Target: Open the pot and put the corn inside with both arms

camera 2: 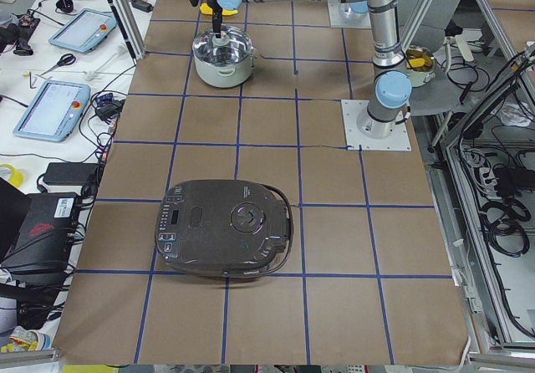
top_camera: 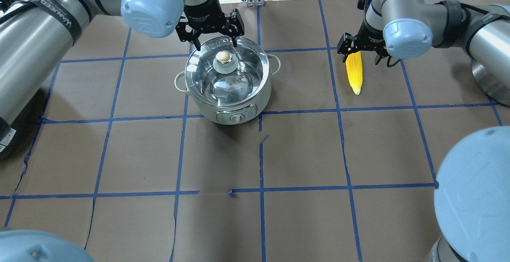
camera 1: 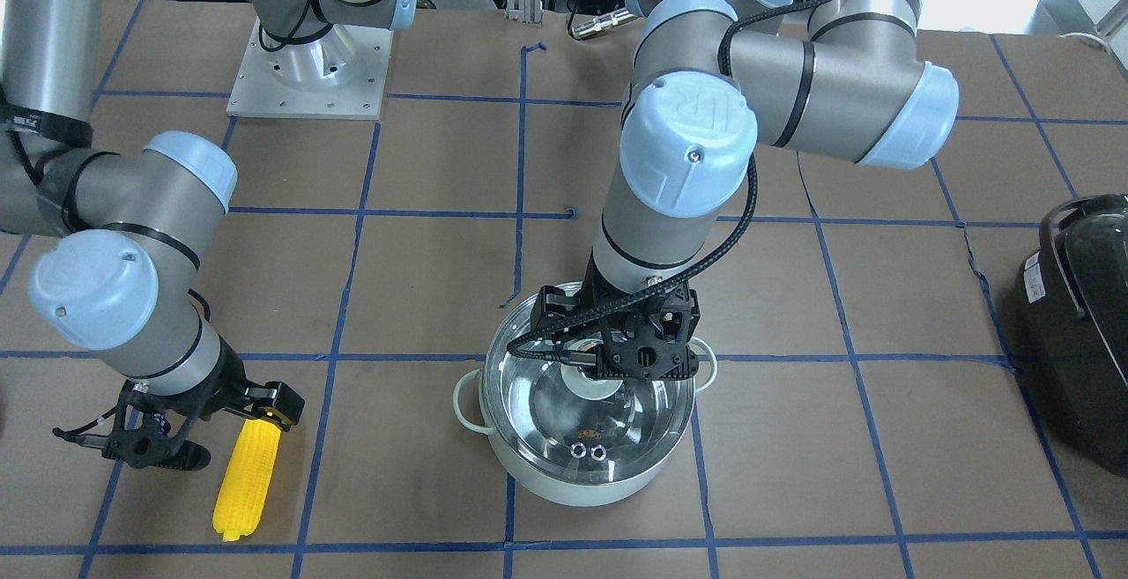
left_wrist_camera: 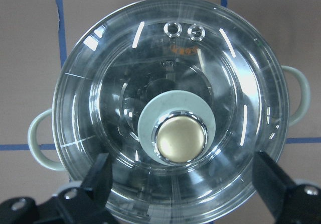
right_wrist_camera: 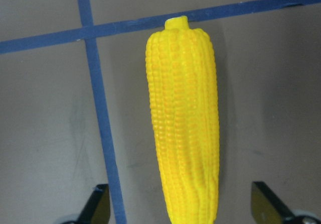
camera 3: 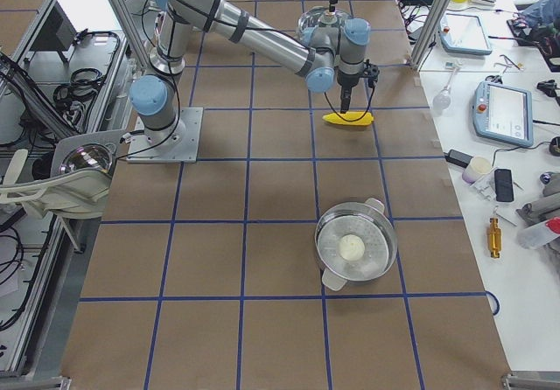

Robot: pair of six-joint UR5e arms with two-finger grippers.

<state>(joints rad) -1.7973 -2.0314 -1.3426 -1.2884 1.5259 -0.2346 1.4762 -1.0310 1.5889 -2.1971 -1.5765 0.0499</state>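
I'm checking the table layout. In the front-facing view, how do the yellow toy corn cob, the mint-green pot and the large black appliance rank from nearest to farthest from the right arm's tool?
1. The yellow toy corn cob, just beneath the right tool, on the view's left.
2. The pale mint-green pot, at mid-table.
3. The large black appliance, at the view's far right edge.

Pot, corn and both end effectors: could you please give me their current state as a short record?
pot: closed, glass lid on
left end effector: open, fingers above lid knob, not touching
corn: flat on table, outside pot
right end effector: open, hovering above one end of corn
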